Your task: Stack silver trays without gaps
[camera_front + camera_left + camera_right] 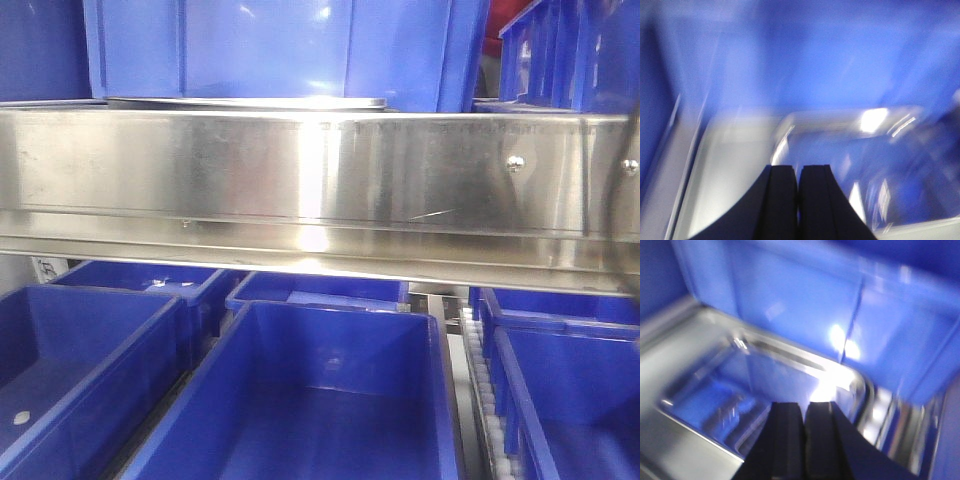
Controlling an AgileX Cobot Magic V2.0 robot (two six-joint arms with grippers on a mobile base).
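Both grippers closed, empty, over steel trays.
Front view: a shallow shiny stainless-steel tray (pixel 245 102) is seen edge-on behind the long steel rail (pixel 300 170), at a blue plastic bin (pixel 280 50). Left wrist view: the left gripper (pixel 799 169) is held shut above a blurred tray (pixel 865 150). Right wrist view: the right gripper (pixel 805 407) is shut near a tray's rounded corner (pixel 860 382), with a blue wall close behind.

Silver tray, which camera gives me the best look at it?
The right wrist view: the silver tray fills much of the frame, its rim, rounded corner and shiny floor readable despite some blur. The left wrist view shows a tray too, heavily smeared. The front view catches only a thin rim edge above the steel rail.
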